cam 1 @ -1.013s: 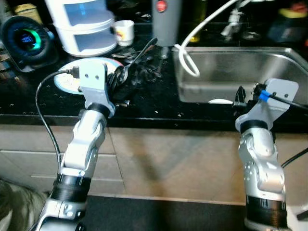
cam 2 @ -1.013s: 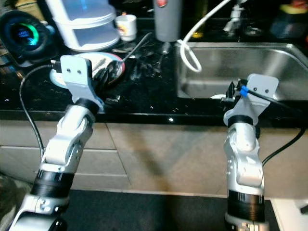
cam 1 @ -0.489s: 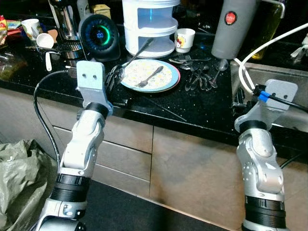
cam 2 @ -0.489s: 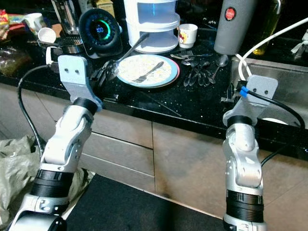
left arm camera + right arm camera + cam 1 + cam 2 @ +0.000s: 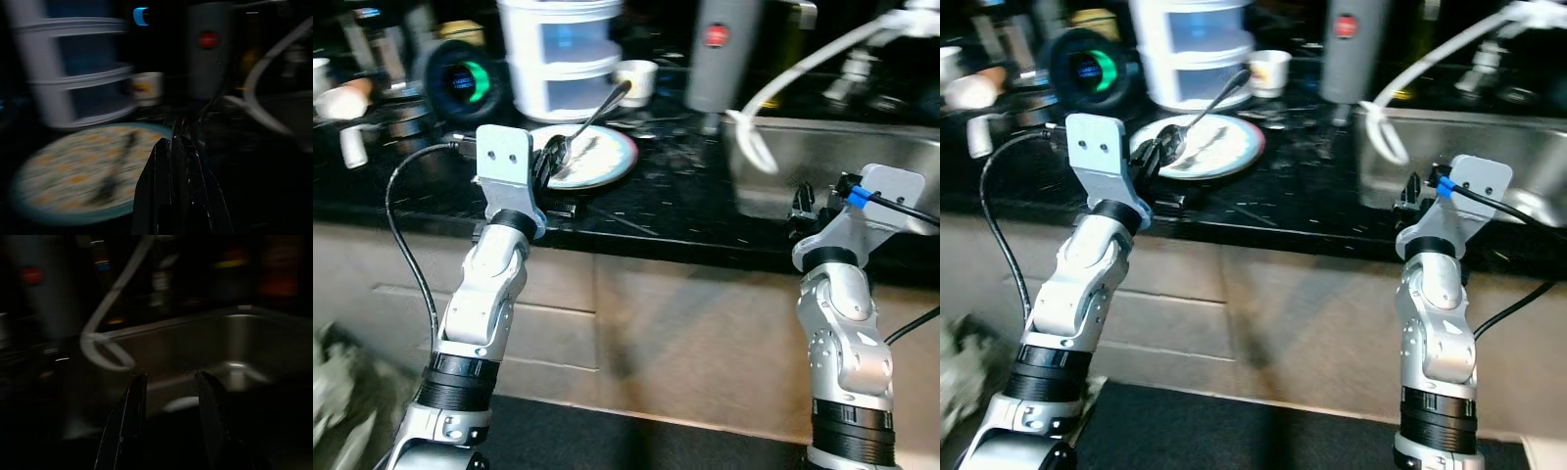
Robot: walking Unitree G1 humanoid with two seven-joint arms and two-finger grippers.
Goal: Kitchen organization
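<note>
Left eye view: robot faces a black counter [image 5: 666, 211] with a steel sink [image 5: 822, 157] on its right side. Left gripper [image 5: 546, 162] is raised at the counter edge, fingers pinched on a spoon [image 5: 592, 116] whose long handle angles up and away over a patterned plate [image 5: 592, 162]. Behind the plate stand a white tiered container [image 5: 558, 54], a small cup [image 5: 636, 80], a grey canister with a red button [image 5: 720, 49] and a round device with a green-lit dial [image 5: 460, 78]. Loose cutlery lies on the counter between plate and sink, too blurred to count.

Right eye view: same scene. Right gripper [image 5: 1412, 196] is held up at the counter edge in front of the sink, holding nothing. A white hose [image 5: 1410, 69] loops down over the sink rim.

Left wrist view: fingers [image 5: 168, 196] pressed together, narrow; plate just beyond them with a dark utensil lying on it. Cup print unreadable.

Right wrist view: fingers [image 5: 132, 426] parted wide, empty, aimed at the sink basin; a pale round item sits on its floor.

Step, as I judge it: carrying the spoon, likely bound for the sink. Next move calls for swinging the left arm across to the basin, clearing the hose. No legible writing or brands; views blurred.
</note>
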